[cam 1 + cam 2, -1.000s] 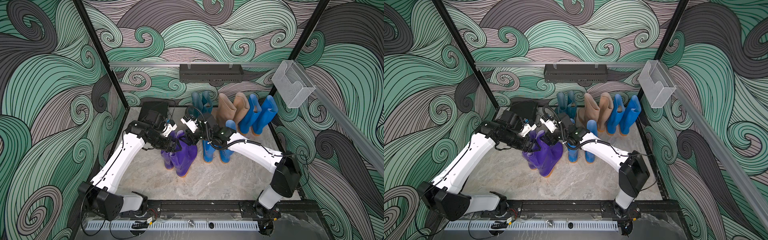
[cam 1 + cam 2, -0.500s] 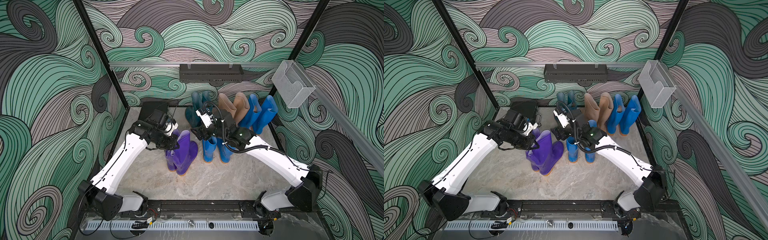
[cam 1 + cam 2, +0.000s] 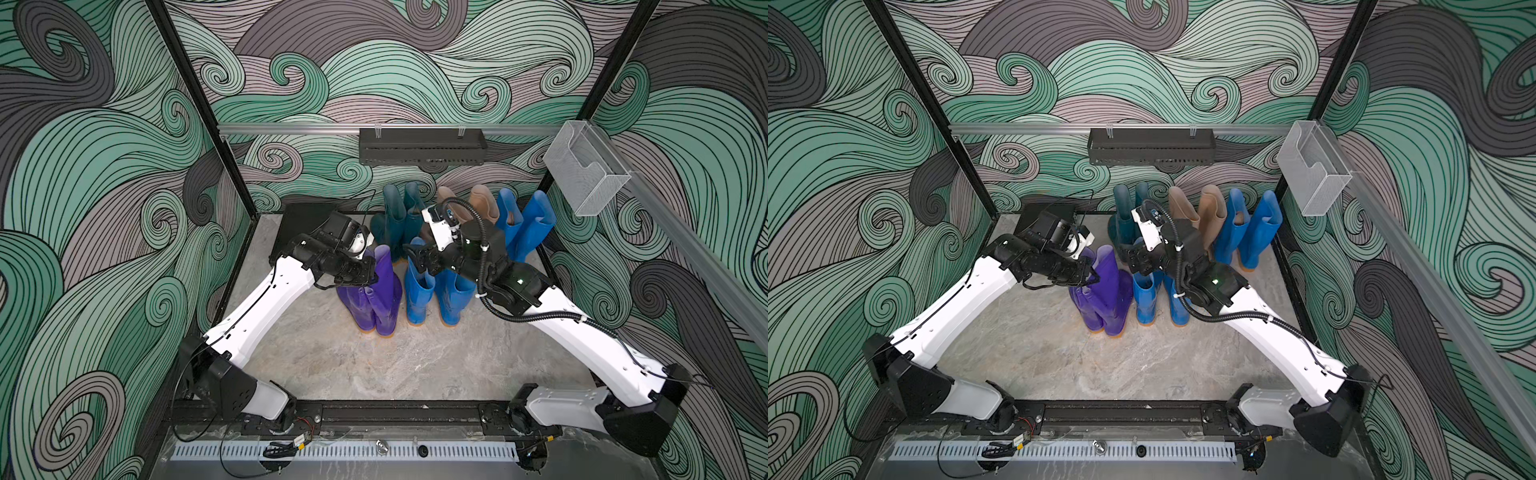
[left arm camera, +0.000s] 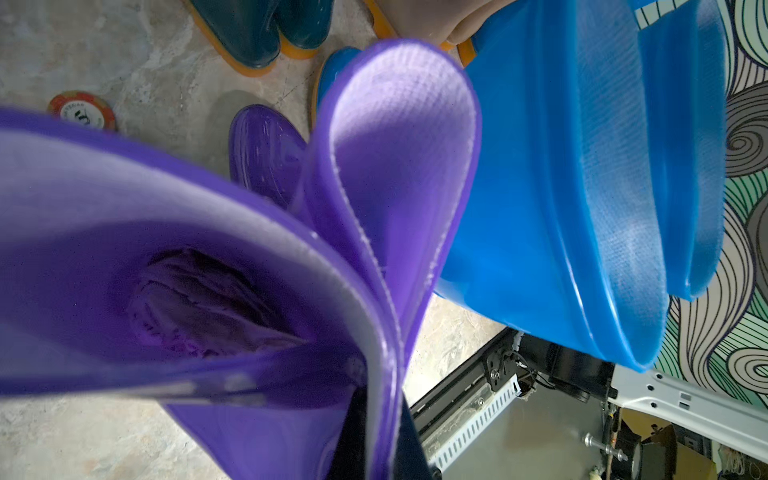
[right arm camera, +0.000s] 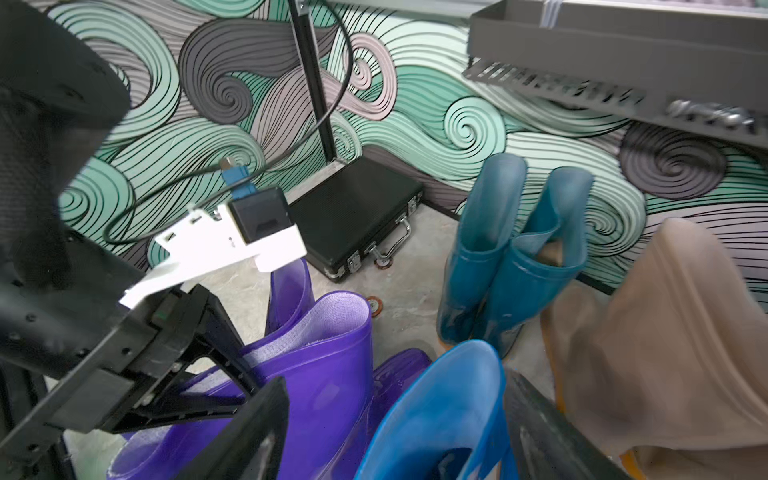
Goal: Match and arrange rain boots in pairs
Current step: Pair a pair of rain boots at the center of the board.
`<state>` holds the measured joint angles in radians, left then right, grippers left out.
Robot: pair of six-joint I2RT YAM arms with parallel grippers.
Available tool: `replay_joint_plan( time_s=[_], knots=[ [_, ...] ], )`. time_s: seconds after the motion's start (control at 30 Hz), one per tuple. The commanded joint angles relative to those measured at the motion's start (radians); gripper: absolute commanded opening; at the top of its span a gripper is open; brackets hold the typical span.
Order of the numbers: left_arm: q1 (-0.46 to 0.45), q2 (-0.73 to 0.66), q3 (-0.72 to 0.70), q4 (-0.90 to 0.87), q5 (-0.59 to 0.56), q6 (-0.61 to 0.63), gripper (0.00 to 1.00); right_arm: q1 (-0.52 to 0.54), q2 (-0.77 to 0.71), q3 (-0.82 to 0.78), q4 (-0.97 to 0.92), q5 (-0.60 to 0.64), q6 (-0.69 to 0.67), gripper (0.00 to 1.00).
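Two purple rain boots [image 3: 382, 299] [image 3: 1108, 299] stand side by side mid-floor. My left gripper [image 3: 371, 270] [image 4: 382, 449] is shut on the upper rim of a purple shaft, its wall pinched between the fingers. Right beside them stands a bright blue pair [image 3: 419, 291] [image 3: 1146, 299]. My right gripper [image 3: 415, 255] [image 5: 395, 399] hangs open over the nearer blue boot [image 5: 440, 415], one finger on each side of its mouth. Along the back wall stand a dark teal pair [image 3: 401, 220] [image 5: 511, 266], a beige pair [image 3: 478, 203] and a second blue pair [image 3: 528, 224].
A flat black case [image 3: 303, 220] [image 5: 353, 216] lies in the back left corner, with a poker chip [image 4: 81, 111] on the floor near it. A black shelf [image 3: 422, 145] and a clear bin [image 3: 586, 166] hang on the walls. Bare marble floor [image 3: 395, 365] stretches in front.
My left gripper has closed on the purple boot's rim. My right gripper has opened wider and drawn away from the purple boots to the blue boot, its elbow swinging out right.
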<state>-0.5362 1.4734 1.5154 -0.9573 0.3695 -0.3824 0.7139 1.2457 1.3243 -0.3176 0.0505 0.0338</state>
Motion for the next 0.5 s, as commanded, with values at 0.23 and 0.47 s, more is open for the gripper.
replay_joint_plan(
  time_s=[0.23, 0.47],
  knots=[
    [-0.044, 0.067, 0.129, 0.037, -0.007, 0.076, 0.11, -0.133, -0.062, -0.061, -0.066, 0.036, 0.097, 0.82],
    [-0.038, 0.000, 0.153, -0.030, -0.196, 0.167, 0.69, -0.161, -0.084, -0.085, -0.067, 0.033, 0.100, 0.83]
  ],
)
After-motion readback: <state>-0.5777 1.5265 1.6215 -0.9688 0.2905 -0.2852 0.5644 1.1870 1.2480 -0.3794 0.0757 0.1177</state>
